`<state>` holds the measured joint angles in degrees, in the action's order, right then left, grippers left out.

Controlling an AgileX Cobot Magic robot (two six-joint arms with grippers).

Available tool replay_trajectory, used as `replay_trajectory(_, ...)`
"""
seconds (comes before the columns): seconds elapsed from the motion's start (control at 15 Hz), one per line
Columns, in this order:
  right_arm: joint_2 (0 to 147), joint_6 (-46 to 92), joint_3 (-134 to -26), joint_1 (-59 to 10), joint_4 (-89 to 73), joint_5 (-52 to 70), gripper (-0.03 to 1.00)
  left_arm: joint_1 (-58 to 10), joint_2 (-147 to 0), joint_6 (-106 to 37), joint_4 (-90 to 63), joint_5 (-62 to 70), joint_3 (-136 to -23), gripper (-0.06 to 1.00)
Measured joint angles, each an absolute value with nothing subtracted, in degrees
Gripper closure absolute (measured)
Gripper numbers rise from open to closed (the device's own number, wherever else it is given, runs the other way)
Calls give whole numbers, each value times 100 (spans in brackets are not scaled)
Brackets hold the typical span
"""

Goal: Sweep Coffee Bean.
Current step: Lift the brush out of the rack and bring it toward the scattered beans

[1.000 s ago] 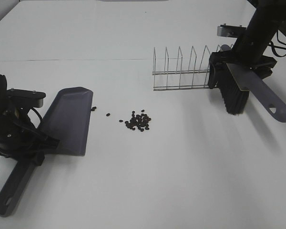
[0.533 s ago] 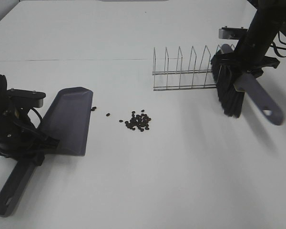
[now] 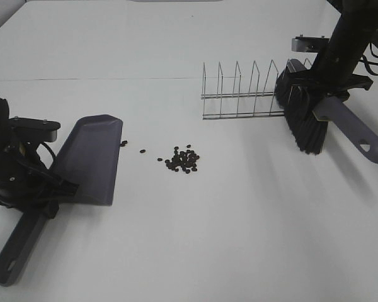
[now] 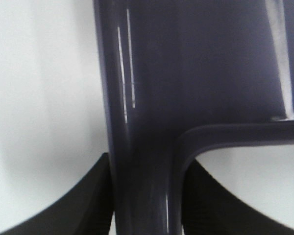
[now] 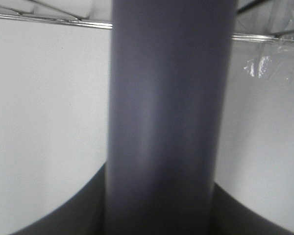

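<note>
Exterior high view: the coffee bean pile lies just beyond the dustpan, whose handle the left gripper clamps; well apart from the right gripper, clamped on the brush handle beside the wire rack.

Our left arm sits low at the near left edge of the surface. The left hand is clamped on the handle of the dustpan, with a dark finger on either side of it. Our right arm slants down steeply from the far right. The right hand is closed around the handle of the brush.
</note>
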<state>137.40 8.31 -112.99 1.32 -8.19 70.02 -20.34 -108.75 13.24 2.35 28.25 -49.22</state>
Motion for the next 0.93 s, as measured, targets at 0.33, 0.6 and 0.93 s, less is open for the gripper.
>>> replay_trajectory(0.33,13625,516,-11276,120,-739,6996,69,-2034,-10875,1324,235,2859,-4922,62)
replay_trajectory(0.6,12594,275,-10256,120,-710,6961,69,-2034,-10875,1329,229,2905,-4927,62)
replay_trajectory(0.93,11001,-218,-8222,-218,-201,6480,69,-2034,-10875,1341,229,2905,-4927,62)
